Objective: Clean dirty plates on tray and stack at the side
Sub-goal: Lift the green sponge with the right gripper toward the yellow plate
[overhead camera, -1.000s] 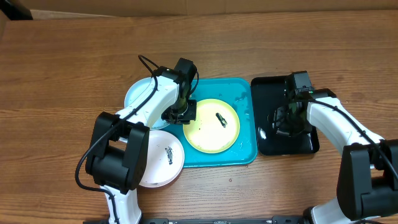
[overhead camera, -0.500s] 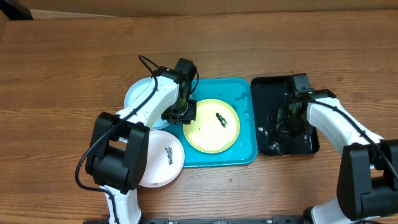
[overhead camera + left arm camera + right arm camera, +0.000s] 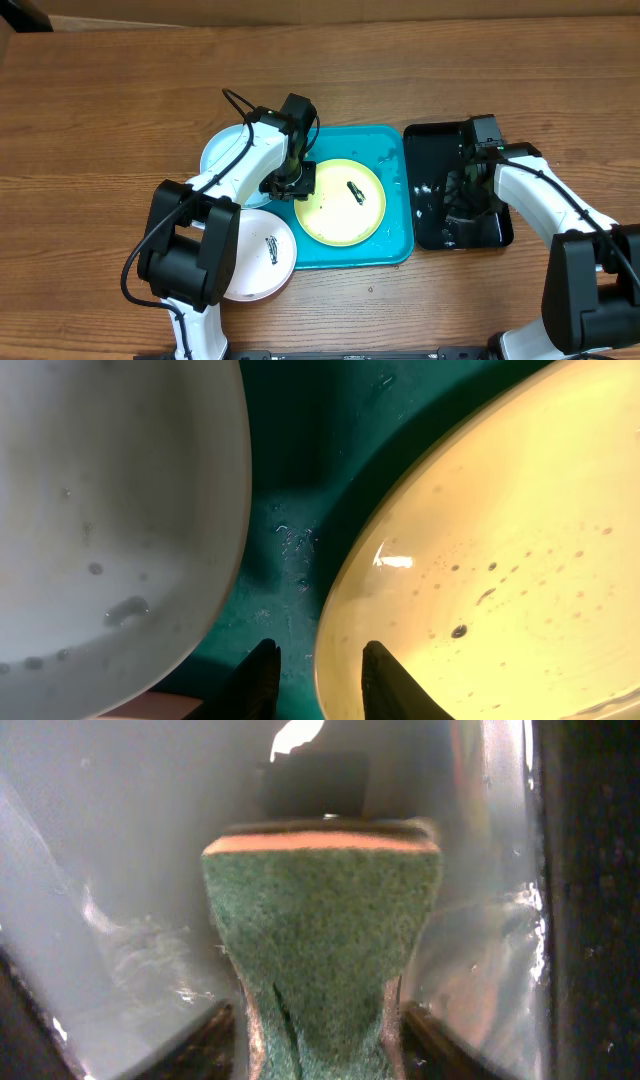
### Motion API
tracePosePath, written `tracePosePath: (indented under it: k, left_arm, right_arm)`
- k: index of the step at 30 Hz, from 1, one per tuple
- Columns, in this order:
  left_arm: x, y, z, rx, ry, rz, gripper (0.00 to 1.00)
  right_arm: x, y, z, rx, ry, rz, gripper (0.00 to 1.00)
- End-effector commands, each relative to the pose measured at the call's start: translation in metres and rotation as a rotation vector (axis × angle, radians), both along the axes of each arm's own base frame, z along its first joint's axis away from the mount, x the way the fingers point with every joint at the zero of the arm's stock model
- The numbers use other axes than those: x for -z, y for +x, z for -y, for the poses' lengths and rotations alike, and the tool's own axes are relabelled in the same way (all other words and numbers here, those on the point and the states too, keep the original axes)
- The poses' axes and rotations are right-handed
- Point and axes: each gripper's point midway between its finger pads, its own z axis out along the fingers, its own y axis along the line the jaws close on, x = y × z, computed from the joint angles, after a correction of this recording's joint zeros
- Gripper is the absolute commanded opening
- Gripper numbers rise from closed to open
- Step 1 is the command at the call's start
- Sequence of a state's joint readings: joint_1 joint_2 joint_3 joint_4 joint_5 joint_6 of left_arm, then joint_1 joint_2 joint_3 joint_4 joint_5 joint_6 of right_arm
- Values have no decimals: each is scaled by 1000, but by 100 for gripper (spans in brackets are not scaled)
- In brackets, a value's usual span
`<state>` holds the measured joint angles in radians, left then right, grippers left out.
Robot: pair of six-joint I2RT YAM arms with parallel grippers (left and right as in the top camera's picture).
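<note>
A yellow-green plate (image 3: 341, 201) with a dark smear lies on the turquoise tray (image 3: 390, 150). My left gripper (image 3: 290, 184) stands at that plate's left rim. In the left wrist view the left gripper (image 3: 322, 682) is open, one finger on the tray side and one over the yellow-green plate (image 3: 500, 540), with the rim between them. A light blue plate (image 3: 222, 150) lies at the tray's upper left, partly under the arm. A white plate (image 3: 258, 255) with a smear rests on the table by the tray's lower left corner. My right gripper (image 3: 460, 197) is shut on a green sponge (image 3: 320, 920).
A black tray (image 3: 430, 150), wet and shiny, sits right of the turquoise one, and the right gripper (image 3: 320, 1042) and sponge are down inside it. A pale wet plate (image 3: 100, 510) fills the left of the left wrist view. Bare wooden table lies behind both trays.
The right gripper has closed further inside the black tray. The left arm and the three plates have not visibly moved.
</note>
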<state>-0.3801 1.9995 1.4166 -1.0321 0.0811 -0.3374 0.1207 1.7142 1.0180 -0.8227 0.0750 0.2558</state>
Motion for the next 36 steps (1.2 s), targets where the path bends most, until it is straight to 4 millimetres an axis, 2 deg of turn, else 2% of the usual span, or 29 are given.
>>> tracePosePath:
  k: [1,3,4,5,6,9,15,17,19,21,22,23,25,26,29,33,36]
  left_arm:
    - [0,3,3,14,1,4,30]
    - [0,3,3,14,1,3,30]
    - [0,3,3,14,1,4,30]
    - [0,3,3,14,1,4,30]
    - [0,4,3,13,1,4,31]
    - [0,4,3,12,1,4,31]
    - [0,3,3,3,2,3,31]
    - [0,3,3,3,2,3,31]
    - [0,3,3,3,2,3,31]
    - [0,3,3,3,2,3,31]
    - [0,3,3,3,2,3,31]
    - [0,3,3,3,2,3,31]
    - [0,3,3,3,2,3,33]
    - [0,3,3,3,2,3,33]
    - [0,3,3,3,2,3,34]
    - [1,3,4,1,2,3,34]
    - [1,4,4,-5,1,6,34]
  right_arm:
    - [-7,11,3,7,-9,33,17]
    - [-7,10,3,7,-10,28,17]
    - [-7,10,3,7,-11,27,27]
    - [-7,10,3,7,-10,27,45]
    - [-7,10,3,7,-11,29,56]
    - [-8,14,3,8,-9,45,66]
    - [-10,30,1,8,-2,109,66]
    - [-11,33,0,8,0,124,64]
    - [-12,35,0,8,1,130,47]
    - [-12,35,0,8,1,130,23]
    - [-12,35,0,8,1,131,21]
    - [-12,35,0,8,2,132,24]
    - [-12,35,0,7,2,132,68]
    - [-12,34,0,7,1,127,76]
    - [-10,27,1,7,-2,96,74]
    - [-9,18,2,7,-7,61,50]
    - [-9,17,2,6,-7,55,46]
